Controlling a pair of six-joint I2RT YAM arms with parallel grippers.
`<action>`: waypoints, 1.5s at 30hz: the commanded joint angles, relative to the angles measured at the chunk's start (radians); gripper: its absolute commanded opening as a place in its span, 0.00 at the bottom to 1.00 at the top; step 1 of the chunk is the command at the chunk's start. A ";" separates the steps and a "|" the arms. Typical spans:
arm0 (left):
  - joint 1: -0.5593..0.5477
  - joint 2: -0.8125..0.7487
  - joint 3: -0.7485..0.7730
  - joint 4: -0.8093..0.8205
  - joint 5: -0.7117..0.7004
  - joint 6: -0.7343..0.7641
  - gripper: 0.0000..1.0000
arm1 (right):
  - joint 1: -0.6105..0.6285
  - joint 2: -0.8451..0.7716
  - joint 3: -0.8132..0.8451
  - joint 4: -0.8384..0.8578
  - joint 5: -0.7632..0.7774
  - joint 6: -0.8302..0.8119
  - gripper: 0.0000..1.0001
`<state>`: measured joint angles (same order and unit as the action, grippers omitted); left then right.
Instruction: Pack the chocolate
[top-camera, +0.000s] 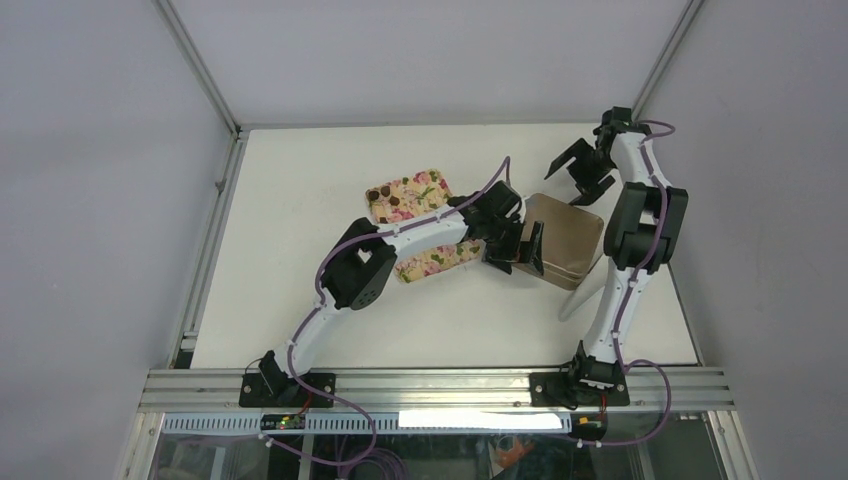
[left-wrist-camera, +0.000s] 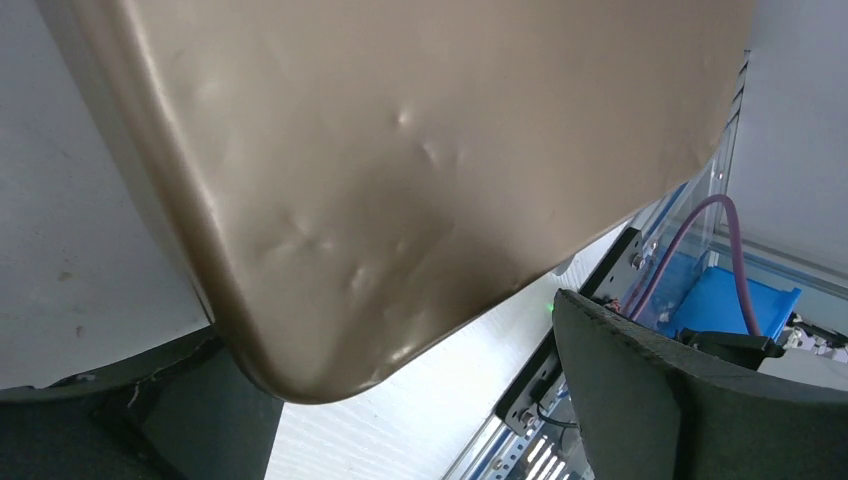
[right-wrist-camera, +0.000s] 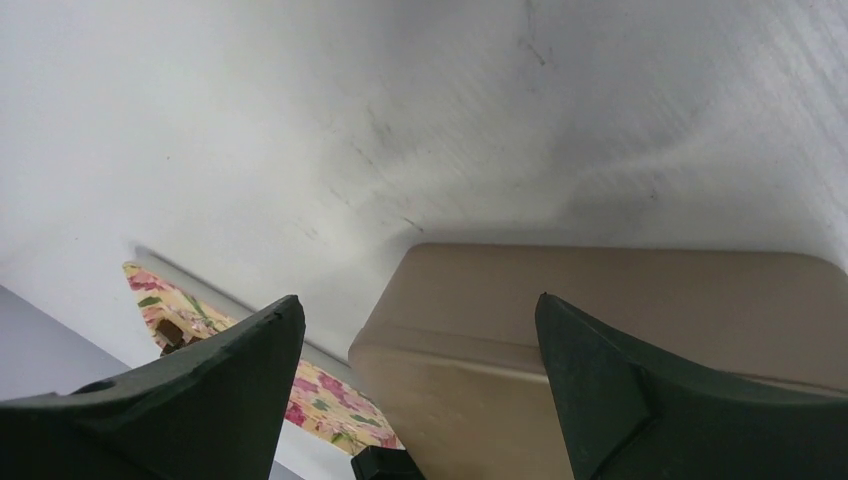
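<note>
Left gripper (top-camera: 522, 250) jaws spread wide, straddling near-left corner of tan box (top-camera: 565, 235). In the wrist view the corner sits between the fingers (left-wrist-camera: 680, 400); can't tell if they touch it. Right gripper (top-camera: 582, 172) also wide, nothing in it, raised over the box's far edge with the box top below its fingers (right-wrist-camera: 620, 400). Chocolate (top-camera: 383, 195): small dark pieces on floral tray (top-camera: 430, 185), well left of left gripper, beyond that arm's forearm, which crosses the tray. Right wrist sees tray left of box, one brown piece (right-wrist-camera: 168, 332) showing.
</note>
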<state>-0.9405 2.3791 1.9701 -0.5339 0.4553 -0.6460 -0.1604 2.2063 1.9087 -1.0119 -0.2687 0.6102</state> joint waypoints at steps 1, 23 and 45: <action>0.012 -0.016 0.030 0.042 0.017 0.007 0.99 | -0.005 -0.127 -0.053 0.041 -0.042 -0.018 0.89; 0.119 -0.272 -0.033 -0.155 -0.018 0.119 0.99 | -0.215 -0.786 -0.673 0.266 0.146 -0.067 0.94; 0.175 0.095 0.312 -0.168 0.108 0.031 0.96 | -0.269 -0.667 -0.849 0.392 -0.127 -0.135 0.77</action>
<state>-0.7597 2.5000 2.2284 -0.7174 0.5079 -0.6064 -0.4213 1.5284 1.0748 -0.6621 -0.3386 0.4908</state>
